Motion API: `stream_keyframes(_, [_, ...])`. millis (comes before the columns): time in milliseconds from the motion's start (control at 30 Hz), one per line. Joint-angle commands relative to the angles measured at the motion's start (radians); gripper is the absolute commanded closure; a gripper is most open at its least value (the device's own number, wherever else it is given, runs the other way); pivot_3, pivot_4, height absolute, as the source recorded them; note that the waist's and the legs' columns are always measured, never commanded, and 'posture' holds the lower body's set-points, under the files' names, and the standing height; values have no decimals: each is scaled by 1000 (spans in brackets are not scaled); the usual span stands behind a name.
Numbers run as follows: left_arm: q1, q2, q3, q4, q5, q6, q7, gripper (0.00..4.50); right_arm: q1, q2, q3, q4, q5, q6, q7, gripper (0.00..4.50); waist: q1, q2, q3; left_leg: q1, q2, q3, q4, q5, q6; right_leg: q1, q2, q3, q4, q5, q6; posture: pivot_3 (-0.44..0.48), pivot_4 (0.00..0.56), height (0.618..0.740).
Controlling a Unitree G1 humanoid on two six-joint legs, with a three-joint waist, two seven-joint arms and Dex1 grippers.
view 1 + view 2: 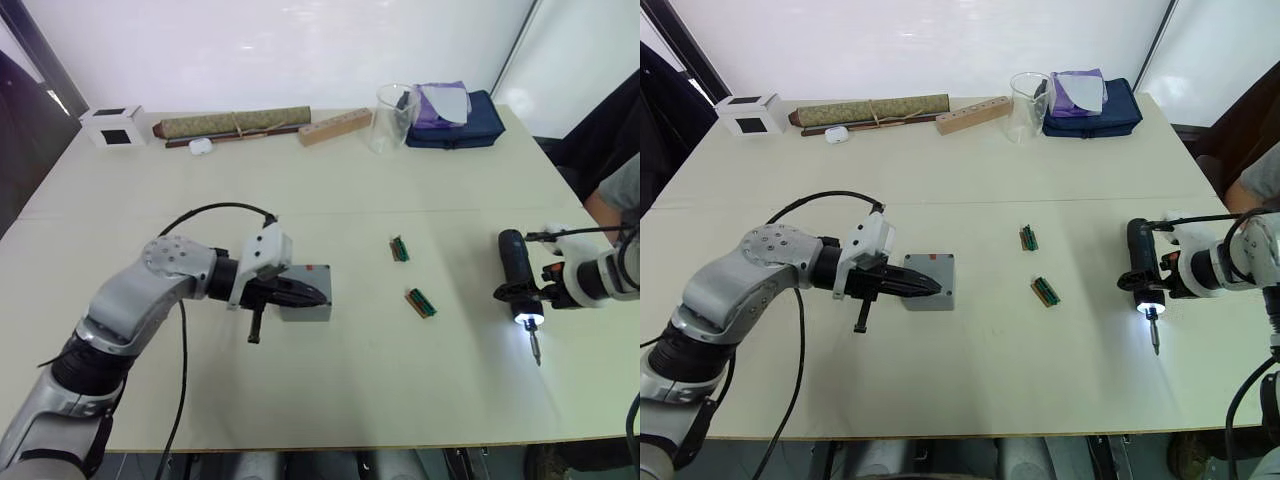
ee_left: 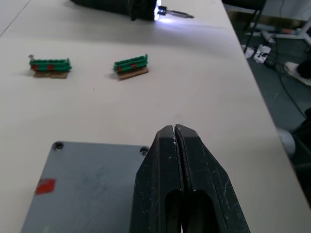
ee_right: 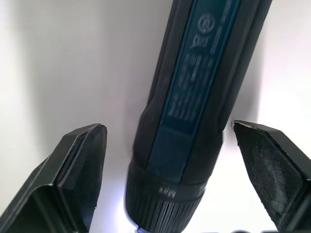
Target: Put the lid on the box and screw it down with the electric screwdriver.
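Looking down over my arms, I have the left gripper (image 1: 930, 287) lying low across the grey lid (image 1: 936, 282), its two black fingers (image 2: 181, 184) pressed together with no gap and nothing between them. In the left wrist view the lid (image 2: 87, 189) sits flat under those fingers, covering the box, with a screw head at each of its two visible corners and a small red mark on its top face. It rests left of the table's middle, closer to the near edge than the far one.

My right gripper (image 3: 180, 160) has its fingers wide apart, one on either side of the electric screwdriver (image 3: 194, 111), and neither pad touches the body. The screwdriver (image 1: 518, 275) lies on the table (image 1: 330, 190) near the right edge, its lamp lit and its bit pointing toward the near edge.

Two small green terminal blocks (image 1: 400, 249) (image 1: 421, 302) lie between the lid and the screwdriver. Along the far edge stand a white cube (image 1: 113, 126), a rolled mat (image 1: 235, 123), a wooden block (image 1: 334, 127), a clear beaker (image 1: 393, 118) and a navy pouch (image 1: 455, 122).
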Motion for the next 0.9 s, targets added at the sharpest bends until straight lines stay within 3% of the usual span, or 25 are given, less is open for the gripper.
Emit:
stream_keyframes(33, [-11,19,27,19,21,-31,-3,4500,-45,-33,-1,-55,-44,-49,42,78,0,0,0,0,0,0,0,0,0,0,0,0,0,0,0,0,150,740])
stream_keyframes(233, [-40,81,129,180,62,-65,29,4500,-183,-105,72,-237,-206,-302,112,78,-6,3,1,1,0,1,1,0,0,-1,0,0,2,0,0,0,150,740])
stream_keyframes(300, [-42,99,133,265,122,-118,55,4500,-189,-73,84,-354,-230,-413,137,78,-4,2,1,1,1,-1,0,0,0,-1,1,-1,2,0,0,0,150,740])
stream_keyframes(433, [-32,59,119,355,197,-177,131,4500,-83,114,-20,-601,-22,-432,227,78,-6,-2,-1,1,1,0,1,0,0,0,1,-1,2,0,0,0,150,740])
stream_keyframes(567, [62,41,102,317,246,-197,169,4500,100,224,74,-839,11,-498,262,78,6,-2,-1,-4,0,-4,7,0,0,0,0,-3,4,0,0,0,150,740])
stream_keyframes(700, [125,-3,93,225,233,-170,197,4500,170,294,177,-859,-73,-537,210,78,6,-3,-1,-5,-3,-2,10,-1,1,2,-4,-2,2,3,5,0,150,740])
stream_keyframes(900, [154,-113,69,237,280,-176,298,4500,191,349,262,-779,-177,-586,185,78,1,-4,-1,-1,-2,-3,12,1,-2,5,-3,-1,2,7,5,0,150,740])
